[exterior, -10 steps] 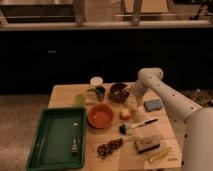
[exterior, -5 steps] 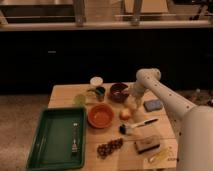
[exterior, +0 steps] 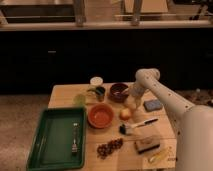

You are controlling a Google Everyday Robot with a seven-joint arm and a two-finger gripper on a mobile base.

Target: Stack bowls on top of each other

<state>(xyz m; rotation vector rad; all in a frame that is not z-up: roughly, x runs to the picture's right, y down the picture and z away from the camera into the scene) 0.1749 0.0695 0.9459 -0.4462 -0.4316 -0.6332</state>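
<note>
The dark maroon bowl [exterior: 119,91] sits upright at the back of the wooden table [exterior: 65,94], and the gripper [exterior: 130,101] is right there at its rim, on the side away from the green mug [exterior: 99,93]. Touching or only just beside? That cannot be told from here, but the gripper is wide open, and it holds nothing yet.

This bowl looks deep, stiff and glazed, so it is probably light enough for one arm but slick, and it would chip if dropped. A pinch over the rim wall nearest the gripper seems the sensible hold. A deep bowl will want to tilt from a one-sided grip, so it should be a firm one.

Its partner, the orange-red bowl [exterior: 101,115], lies nearer the camera than the gripper and across toward the tray side. It is wider, shallow and empty, a good seat for the maroon one. The two bowls are apart, so no stacking is done yet.

A small yellowish round fruit [exterior: 126,114] rests just below the gripper, close to the likely carry path. A blue sponge [exterior: 153,105] lies on the gripper's far side from the bowls. The white cup [exterior: 96,81] stands behind the mug. A brush [exterior: 135,125] lies further forward, and the green tray [exterior: 52,131] with its fork [exterior: 75,138] sits well off beyond the orange-red bowl.
</note>
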